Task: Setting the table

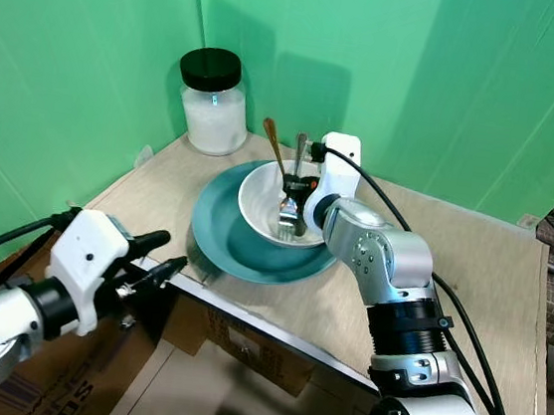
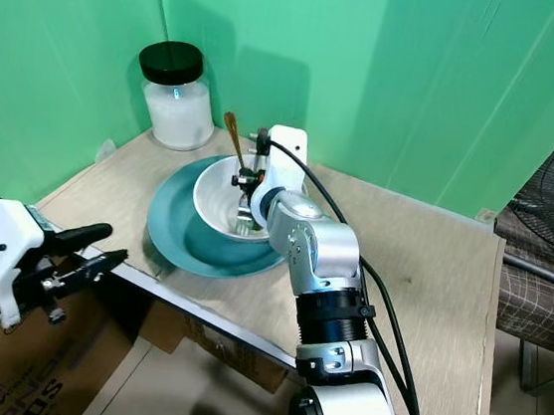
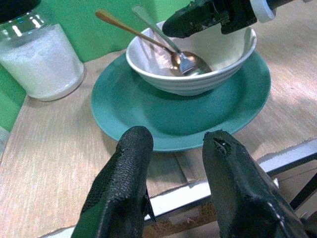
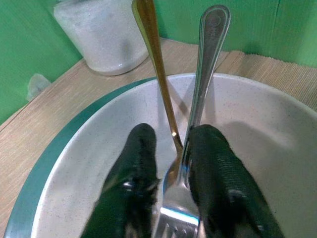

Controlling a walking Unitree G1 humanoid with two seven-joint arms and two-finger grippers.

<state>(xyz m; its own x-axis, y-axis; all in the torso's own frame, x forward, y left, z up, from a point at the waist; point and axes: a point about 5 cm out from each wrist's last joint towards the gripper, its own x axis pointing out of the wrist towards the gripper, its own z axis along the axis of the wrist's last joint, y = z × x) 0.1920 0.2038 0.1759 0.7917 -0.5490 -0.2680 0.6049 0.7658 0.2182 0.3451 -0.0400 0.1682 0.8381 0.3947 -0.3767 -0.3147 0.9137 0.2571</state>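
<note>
Our right hand [image 4: 168, 186] reaches into the white bowl [image 1: 268, 199] on the teal plate [image 1: 216, 236], fingers closing around fork [image 4: 205, 84] and spoon [image 4: 156, 69]; neither is laid on the counter [image 1: 448, 287] yet; left hand [image 3: 173, 193] waits open

silver arms [image 1: 390, 266], black cables, 2 black-fingered claws [image 3: 173, 193]
</note>
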